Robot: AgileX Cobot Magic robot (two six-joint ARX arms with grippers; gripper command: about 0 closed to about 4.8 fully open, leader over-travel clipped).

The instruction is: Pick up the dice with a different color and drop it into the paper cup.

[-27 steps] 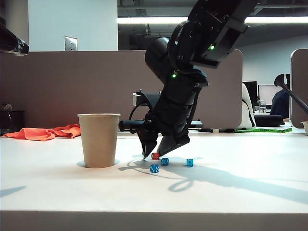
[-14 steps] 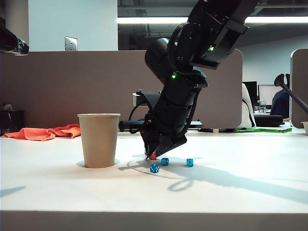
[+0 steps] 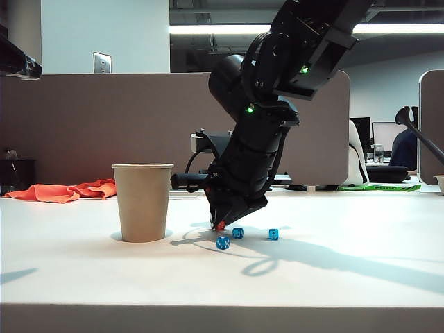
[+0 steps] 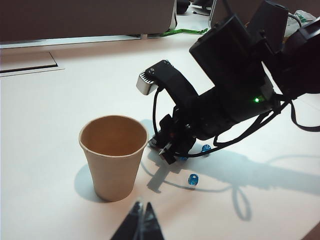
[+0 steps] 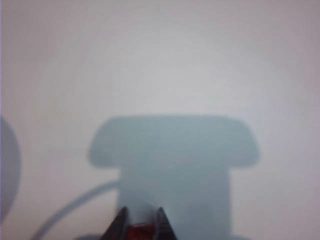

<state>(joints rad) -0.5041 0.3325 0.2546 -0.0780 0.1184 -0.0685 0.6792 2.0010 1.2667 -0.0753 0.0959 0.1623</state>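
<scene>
Surface: white tabletop (image 3: 361, 277), office partition behind.
Right gripper (image 5: 139, 226): clamped on tiny red cube die (image 5: 138, 233), beside 3 blue dice (image 3: 223, 243).
Left gripper (image 4: 140, 225): together, hovering near tan paper cup (image 3: 143, 201).
Risk: shallow fingertip pinch may squirt the die out on lifting.

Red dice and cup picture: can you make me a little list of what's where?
red dice: on the table, pinched between the right gripper's fingers
right gripper: down at the table, right of the cup, shut on the red dice
paper cup: upright, empty
blue dice: three, on the table beside the gripper
left gripper: shut, near the cup, holding nothing
</scene>
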